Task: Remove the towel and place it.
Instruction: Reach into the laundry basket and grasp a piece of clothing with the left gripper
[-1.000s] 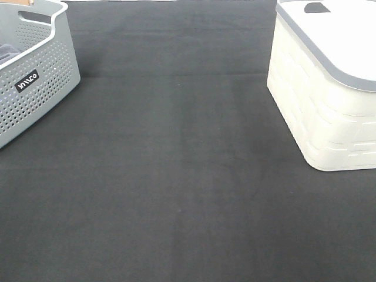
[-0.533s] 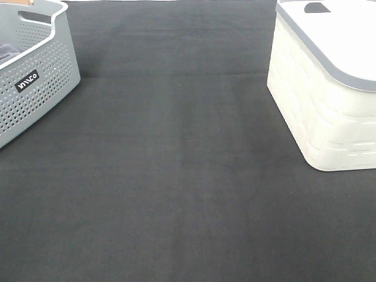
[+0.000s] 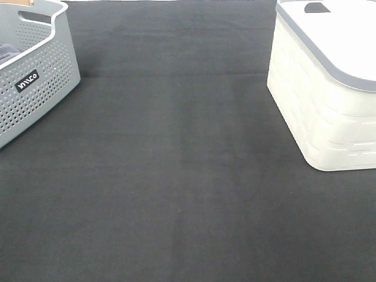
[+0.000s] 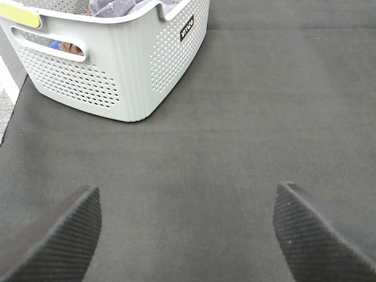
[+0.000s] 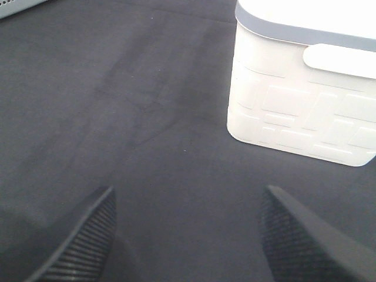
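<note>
Lavender-grey towel in perforated basket ahead of L gripper | L jaws wide apart, empty | R gripper jaws wide apart, empty, white lidded bin ahead

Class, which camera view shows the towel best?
The left wrist view: the towel shows in folds over the rim of the grey basket. The exterior high view catches only a dark sliver of it at the frame's edge. The right wrist view shows none of it.
</note>
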{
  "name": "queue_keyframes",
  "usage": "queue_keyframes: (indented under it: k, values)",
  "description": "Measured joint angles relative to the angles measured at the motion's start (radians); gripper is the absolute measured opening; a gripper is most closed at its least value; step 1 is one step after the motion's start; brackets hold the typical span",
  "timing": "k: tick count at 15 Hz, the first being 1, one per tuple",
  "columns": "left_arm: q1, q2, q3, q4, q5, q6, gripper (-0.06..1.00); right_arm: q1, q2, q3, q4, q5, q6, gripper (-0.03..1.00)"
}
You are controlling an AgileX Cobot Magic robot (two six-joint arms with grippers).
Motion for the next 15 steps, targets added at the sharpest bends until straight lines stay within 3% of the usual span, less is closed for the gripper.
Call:
queue_keyframes:
  k: [15]
  values:
    - [0.000,0.000,0.000,0.000,0.000,0.000,0.75,0.000,0.000,0.000,0.000,0.000,0.000,0.68]
